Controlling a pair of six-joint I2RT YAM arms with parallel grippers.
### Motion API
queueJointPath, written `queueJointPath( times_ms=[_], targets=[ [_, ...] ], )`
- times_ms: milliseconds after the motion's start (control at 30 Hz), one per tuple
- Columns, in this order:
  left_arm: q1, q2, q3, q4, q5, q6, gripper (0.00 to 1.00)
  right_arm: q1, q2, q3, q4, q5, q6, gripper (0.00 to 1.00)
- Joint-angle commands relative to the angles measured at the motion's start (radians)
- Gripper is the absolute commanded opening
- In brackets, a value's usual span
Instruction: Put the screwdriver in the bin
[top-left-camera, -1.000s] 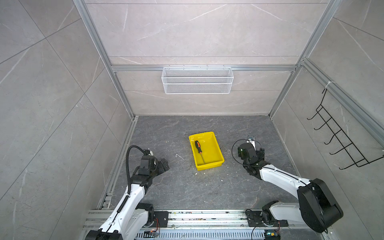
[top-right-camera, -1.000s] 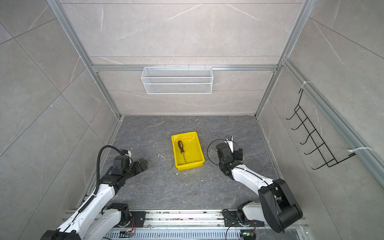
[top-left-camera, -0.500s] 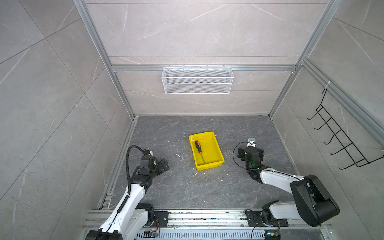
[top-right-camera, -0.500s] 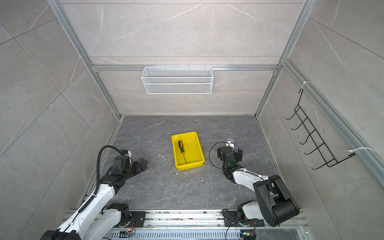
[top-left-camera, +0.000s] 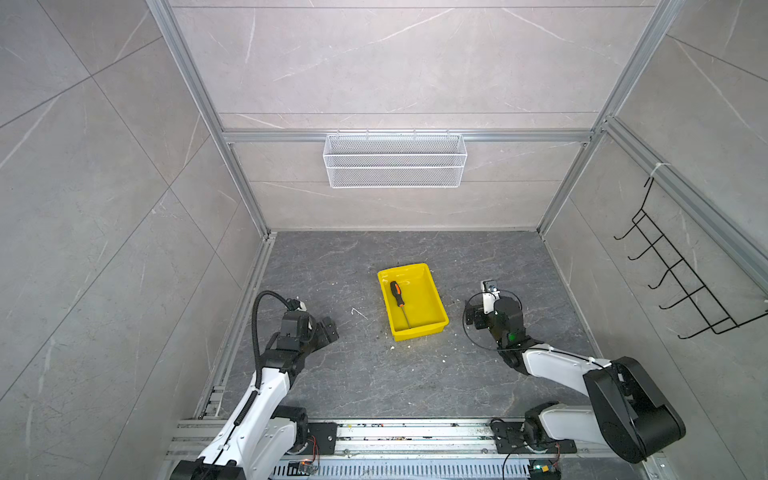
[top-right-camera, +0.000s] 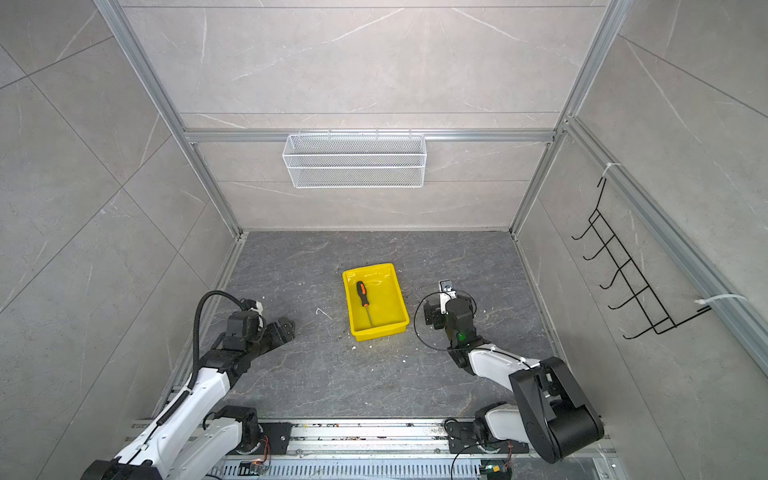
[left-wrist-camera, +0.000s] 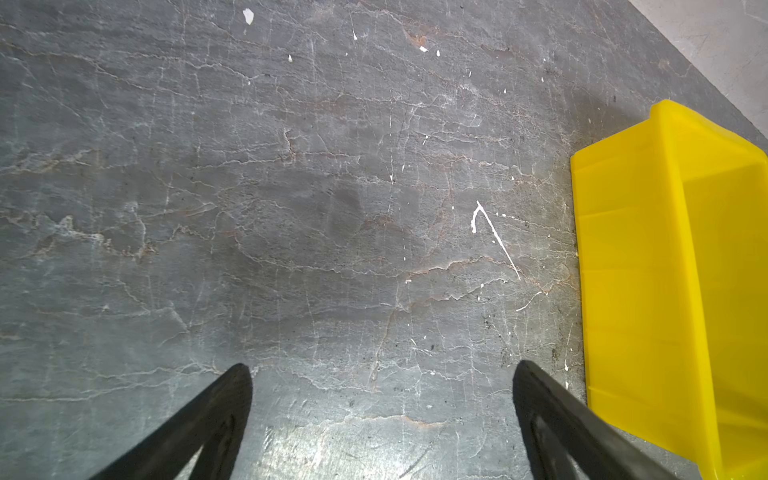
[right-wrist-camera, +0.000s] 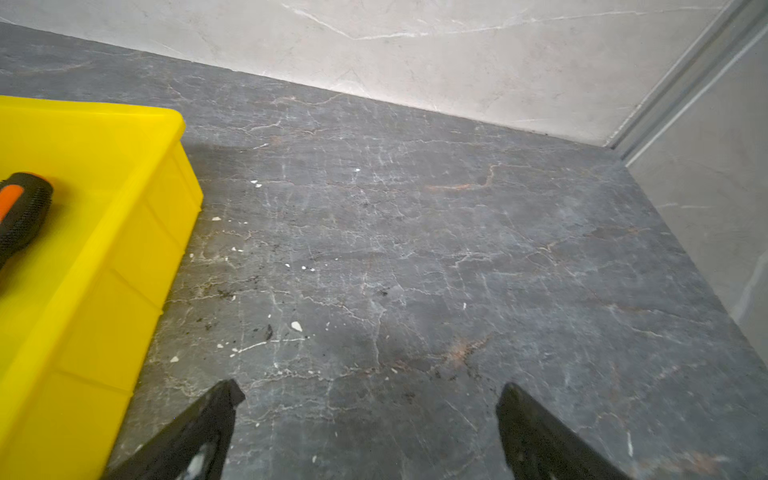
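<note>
The dark desk (top-left-camera: 374, 382) carries the yellow bin (top-left-camera: 422, 299). Flanking the bin, the left gripper (left-wrist-camera: 381, 368) and right gripper (right-wrist-camera: 370, 390) stand spread and empty. The screwdriver (top-left-camera: 401, 305) lies inside, along the bin's long axis, handle at its far end, tip at its near end. Since a second ago only the right gripper has moved.

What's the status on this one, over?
Left gripper open, empty, beside the yellow bin. Right gripper open, empty. Screwdriver lying flat inside bin. No obstruction seen.
</note>
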Motion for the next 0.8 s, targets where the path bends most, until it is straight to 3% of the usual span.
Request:
queueJointPath(
  times_ms=[0,167,433,600,700,767],
  targets=[
    [0.005,-0.001,0.032,0.012,0.004,-0.011,1.00,-0.025,0.067,0.103,-0.093,-0.136,-0.026,1.00],
    [0.004,-0.002,0.032,0.006,0.003,-0.011,1.00,-0.050,0.097,0.142,-0.139,-0.169,-0.017,1.00],
    [0.005,-0.003,0.031,0.009,0.008,-0.008,1.00,-0.060,-0.049,0.104,-0.157,-0.105,0.010,1.00],
    [0.005,-0.004,0.032,0.007,0.007,-0.008,1.00,-0.069,-0.025,0.050,-0.029,0.040,-0.044,0.99],
    [0.004,-0.009,0.032,0.004,0.004,-0.009,1.00,-0.100,0.037,0.022,0.064,-0.008,-0.017,1.00],
    [0.005,-0.009,0.031,0.006,0.002,-0.010,1.00,-0.102,0.042,0.039,0.036,-0.038,-0.033,1.00]
  ],
)
